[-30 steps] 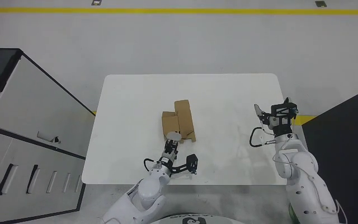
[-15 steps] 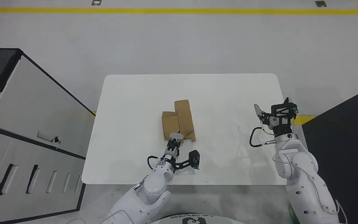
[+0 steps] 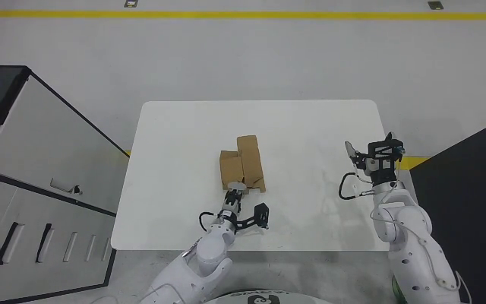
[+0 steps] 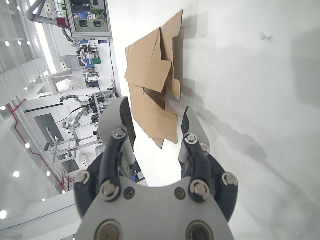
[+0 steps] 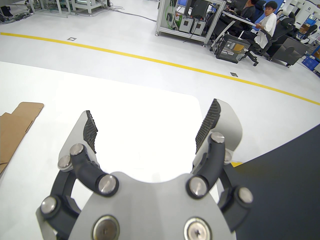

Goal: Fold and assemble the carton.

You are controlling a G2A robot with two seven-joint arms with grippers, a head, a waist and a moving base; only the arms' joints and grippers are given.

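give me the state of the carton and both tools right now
carton, not assembled, lying low on the table with flaps loosely overlapping
left tool, open, the carton's near corner in its gap, not clamped
right tool, open, empty, near the table's edge, apart from the carton

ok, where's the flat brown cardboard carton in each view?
Top view: flat brown cardboard carton mid-table, just ahead of the left gripper.
Left wrist view: carton just beyond the open left gripper, near corner seen between its fingers.
Right wrist view: carton cut by the picture's edge, well aside of the right gripper.
Shared landmark: the white table.
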